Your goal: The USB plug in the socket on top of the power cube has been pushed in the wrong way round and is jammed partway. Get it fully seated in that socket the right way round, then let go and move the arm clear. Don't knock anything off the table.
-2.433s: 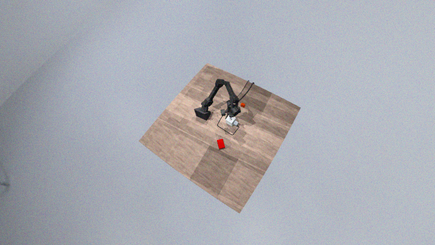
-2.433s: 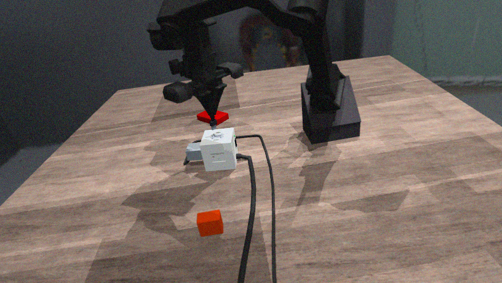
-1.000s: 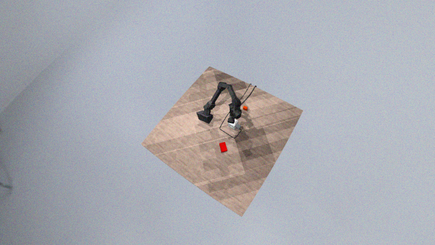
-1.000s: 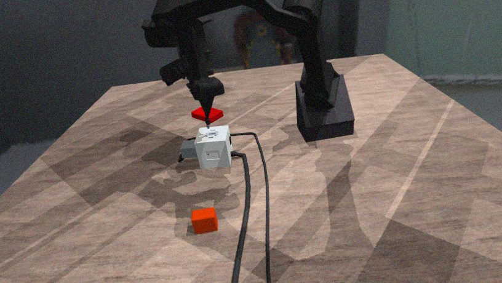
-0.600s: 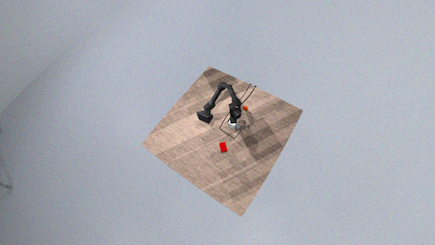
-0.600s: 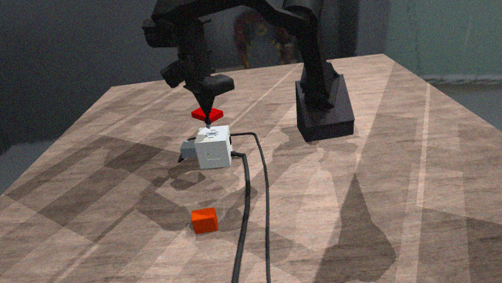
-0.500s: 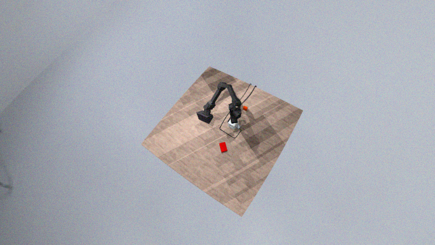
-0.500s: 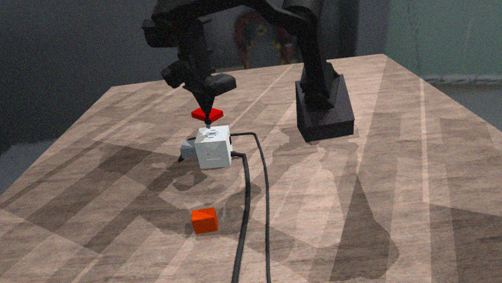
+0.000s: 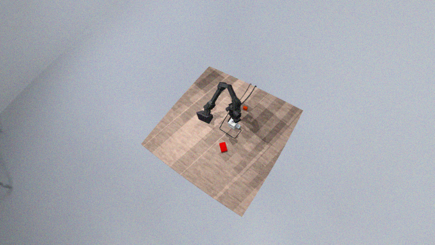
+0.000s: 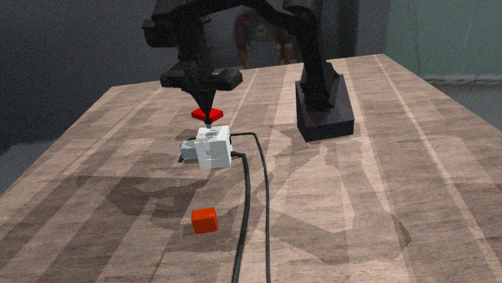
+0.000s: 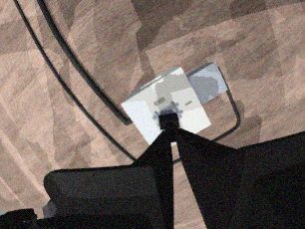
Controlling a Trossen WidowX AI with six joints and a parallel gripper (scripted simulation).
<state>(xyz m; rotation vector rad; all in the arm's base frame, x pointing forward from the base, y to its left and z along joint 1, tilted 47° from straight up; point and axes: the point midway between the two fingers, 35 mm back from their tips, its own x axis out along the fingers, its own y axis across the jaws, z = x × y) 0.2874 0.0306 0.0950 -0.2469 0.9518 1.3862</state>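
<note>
The white power cube stands on the table, turned at an angle in the wrist view. My gripper points down over its top and is shut on the small USB plug, gripping its black body. A short grey piece of the plug's metal shell shows between the black body and the cube's top in the exterior view, so the plug is not flush with the top. Whether its tip is inside the socket, and which way round it is, I cannot tell. The fingers and plug cover the socket.
A grey-blue plug block sticks out of the cube's side; a thin black cable loops around. A thick cable leaves another side. A red block and an orange block lie apart.
</note>
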